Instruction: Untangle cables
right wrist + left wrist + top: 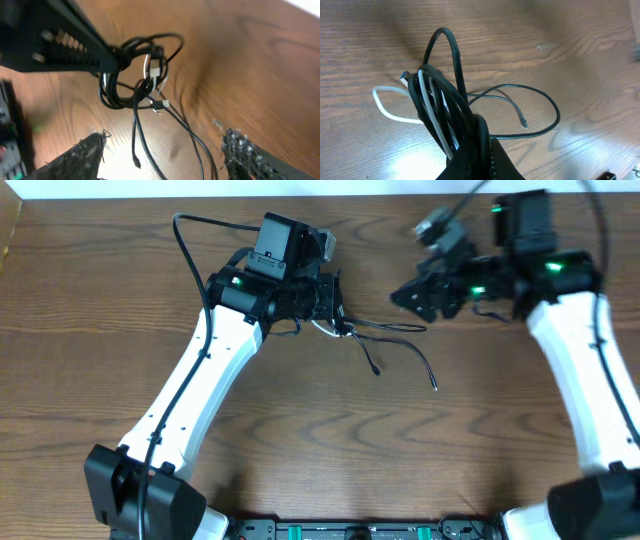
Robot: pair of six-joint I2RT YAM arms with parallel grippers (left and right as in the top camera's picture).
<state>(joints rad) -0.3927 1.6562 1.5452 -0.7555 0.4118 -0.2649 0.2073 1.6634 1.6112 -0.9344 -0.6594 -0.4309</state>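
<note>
Cables (pixel 451 102): black cords with a white cord (pixel 390 109) wound through, bunched in one knot at the far middle of the tabletop (pixel 300 450). Hangs from the left pincer (pixel 333 302), which clamps tight on the thick of the coil, with no gap showing between jaw and cord in the left wrist view. Is raised well off the wood. Spills thin black tails (pixel 557 111) out to the right and nearer, one ending in a small plug (pixel 523 122) hanging in the air, apart from the knot. Shows the white loop on the left of the knot in the left wrist view, with a blue-tipped plug (pixel 405 77) just beside the coil's top.

Right pincer (pixel 405 298): spread wide, holding nothing, just right of the knot and about as far back. Faces the coil in the right wrist view, knot ahead and roughly centred between the two fingers (pixel 87 152).

Long axis of the loose tails: from the knot out to the right and near, toward the right arm's side. Clearly nearer for the right arm, the left occupied as anchor. Probably calls for closing on a single strand just right of the knot and drawing it away rightward, along its own run. Risks catching several cords at once and tightening rather than freeing.
</note>
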